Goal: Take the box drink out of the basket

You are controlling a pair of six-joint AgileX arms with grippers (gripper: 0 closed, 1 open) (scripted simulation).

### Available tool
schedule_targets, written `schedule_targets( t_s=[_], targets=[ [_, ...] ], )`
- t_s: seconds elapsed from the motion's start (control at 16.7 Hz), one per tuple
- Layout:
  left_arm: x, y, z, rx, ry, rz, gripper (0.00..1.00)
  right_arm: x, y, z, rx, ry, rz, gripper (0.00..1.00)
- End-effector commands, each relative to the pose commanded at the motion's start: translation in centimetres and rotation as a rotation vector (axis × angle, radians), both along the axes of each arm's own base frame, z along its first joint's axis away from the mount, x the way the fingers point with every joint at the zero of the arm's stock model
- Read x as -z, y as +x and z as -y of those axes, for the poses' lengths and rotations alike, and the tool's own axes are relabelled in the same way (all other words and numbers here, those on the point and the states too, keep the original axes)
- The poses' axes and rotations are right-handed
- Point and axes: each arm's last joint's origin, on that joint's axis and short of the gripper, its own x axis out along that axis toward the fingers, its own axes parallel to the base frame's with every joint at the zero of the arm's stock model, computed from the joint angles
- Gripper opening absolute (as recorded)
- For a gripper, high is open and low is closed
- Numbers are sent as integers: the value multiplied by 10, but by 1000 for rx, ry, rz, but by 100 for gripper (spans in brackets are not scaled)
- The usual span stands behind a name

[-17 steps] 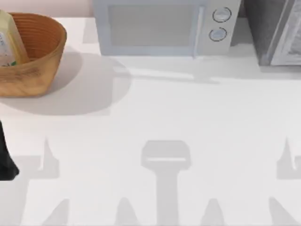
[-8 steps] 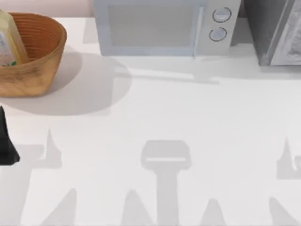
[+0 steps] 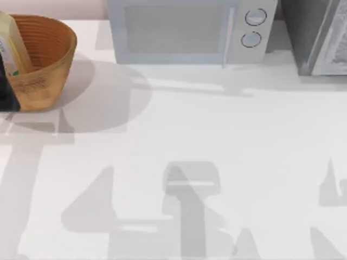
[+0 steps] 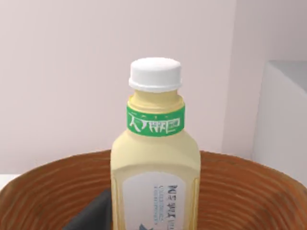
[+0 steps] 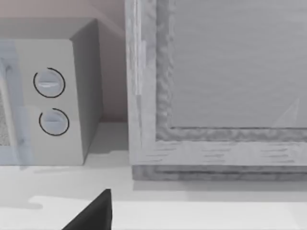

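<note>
Box drink (image 3: 10,43): upright inside basket (image 3: 46,59), far-left rear of tabletop (image 3: 217,135), partly cut off by the top view's left edge. Left pincer (image 3: 6,86): dark shape at the basket's near-left rim, mostly out of frame; finger spread not discernible. Microwave (image 3: 184,32): rear centre. Right pincer (image 5: 93,213): one dark finger visible, opening not discernible.
</note>
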Motion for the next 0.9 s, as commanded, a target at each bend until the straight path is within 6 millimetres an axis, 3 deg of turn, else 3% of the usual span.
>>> schedule_targets(
  t_s=[0.24,0.48,0.72,0.9],
  targets=[
    [12,58,-9,-4,0,16,100,0,0,0,0,0,0,100],
    [46,102,-18,-5,2,11,100,0,0,0,0,0,0,100],
    [79,125,-23,-5,4,-3,100,0,0,0,0,0,0,100],
    [88,130,-25,-4,4,-8,100,0,0,0,0,0,0,100]
  ],
)
